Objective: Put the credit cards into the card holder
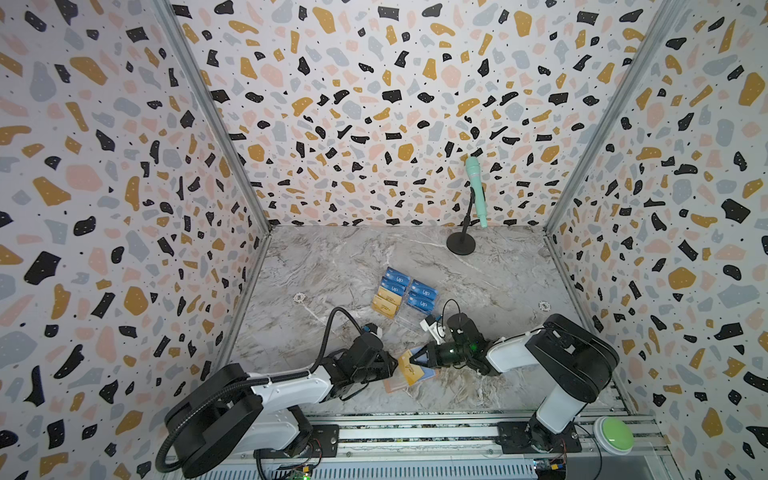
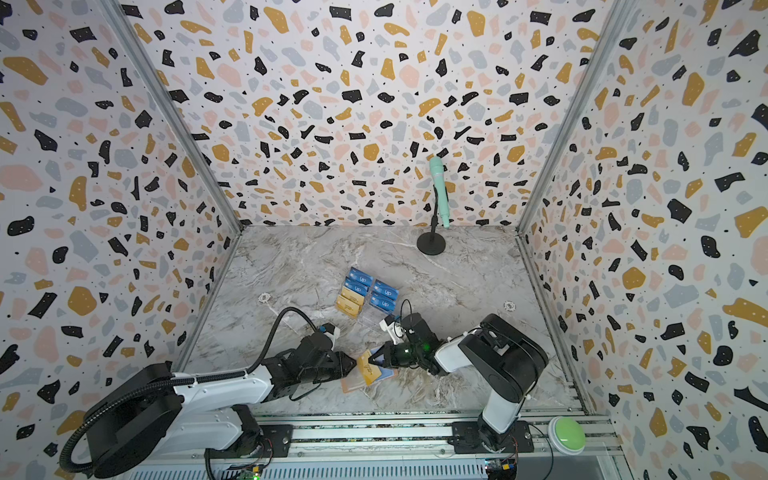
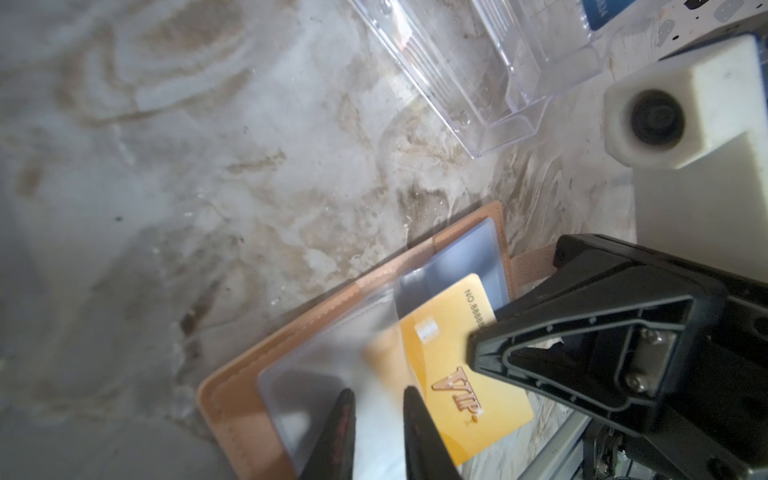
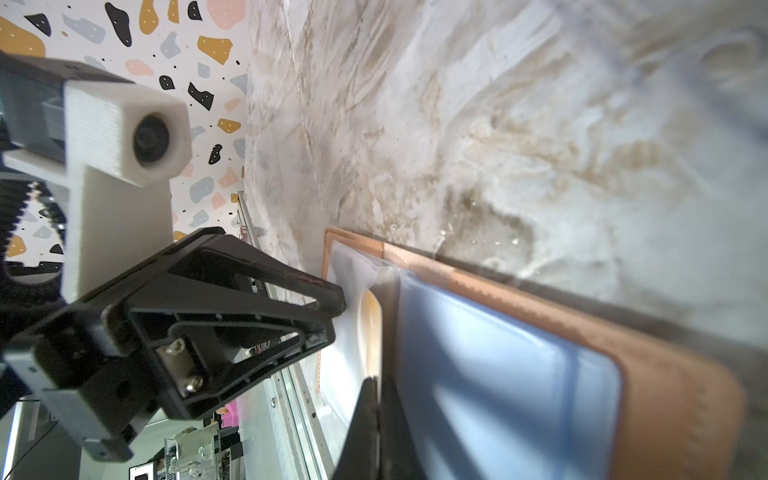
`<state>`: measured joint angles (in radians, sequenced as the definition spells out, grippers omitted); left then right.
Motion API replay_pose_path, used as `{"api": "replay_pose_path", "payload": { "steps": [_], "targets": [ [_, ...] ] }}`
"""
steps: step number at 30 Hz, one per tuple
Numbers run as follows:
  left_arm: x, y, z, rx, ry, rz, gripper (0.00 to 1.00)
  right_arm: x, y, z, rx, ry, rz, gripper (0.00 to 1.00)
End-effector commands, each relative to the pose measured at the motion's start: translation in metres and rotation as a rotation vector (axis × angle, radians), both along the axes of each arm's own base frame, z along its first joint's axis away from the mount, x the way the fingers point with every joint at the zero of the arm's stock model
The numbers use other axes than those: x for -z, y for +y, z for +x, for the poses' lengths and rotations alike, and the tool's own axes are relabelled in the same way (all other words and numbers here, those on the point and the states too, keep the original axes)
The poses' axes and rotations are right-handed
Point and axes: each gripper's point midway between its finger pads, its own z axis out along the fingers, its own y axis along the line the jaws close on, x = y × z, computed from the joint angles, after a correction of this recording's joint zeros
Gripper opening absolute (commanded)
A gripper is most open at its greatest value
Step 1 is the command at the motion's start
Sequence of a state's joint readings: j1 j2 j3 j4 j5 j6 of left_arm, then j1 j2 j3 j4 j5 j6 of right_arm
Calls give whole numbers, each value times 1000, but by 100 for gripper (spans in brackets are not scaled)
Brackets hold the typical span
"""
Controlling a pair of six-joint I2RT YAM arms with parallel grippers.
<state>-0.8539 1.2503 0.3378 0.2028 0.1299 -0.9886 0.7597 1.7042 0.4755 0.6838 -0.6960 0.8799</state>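
Note:
The salmon-pink card holder [image 1: 392, 385] [image 2: 350, 385] lies open on the marble near the front, between the two grippers. My right gripper [image 1: 415, 358] [image 4: 378, 380] is shut on a gold VIP credit card [image 1: 409, 370] [image 3: 457, 374], holding it tilted with one end at the clear sleeves. My left gripper [image 1: 395, 363] [image 3: 378, 392] has a lifted clear sleeve [image 3: 374, 361] of the holder between its narrowly parted fingers. A blue card [image 4: 498, 374] shows through a sleeve. More blue credit cards [image 1: 422, 297] and gold ones [image 1: 386, 305] stand further back.
The spare cards sit in a clear acrylic tiered stand [image 1: 409, 316] [image 3: 478, 62] just behind the grippers. A mint microphone [image 1: 476, 191] on a black stand is at the back right. A green button [image 1: 615, 432] sits on the front rail.

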Motion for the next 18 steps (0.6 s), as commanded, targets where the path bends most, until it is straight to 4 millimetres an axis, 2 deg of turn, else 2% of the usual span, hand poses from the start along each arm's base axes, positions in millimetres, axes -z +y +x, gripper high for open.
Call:
{"api": "replay_pose_path", "payload": {
  "steps": [1, 18],
  "targets": [
    [4, 5, -4, -4, 4, 13, 24, 5, 0, 0, 14, 9, 1, 0],
    [2, 5, -4, -5, 4, 15, 24, 2, -4, 0, 41, -4, 52, 0]
  ]
}}
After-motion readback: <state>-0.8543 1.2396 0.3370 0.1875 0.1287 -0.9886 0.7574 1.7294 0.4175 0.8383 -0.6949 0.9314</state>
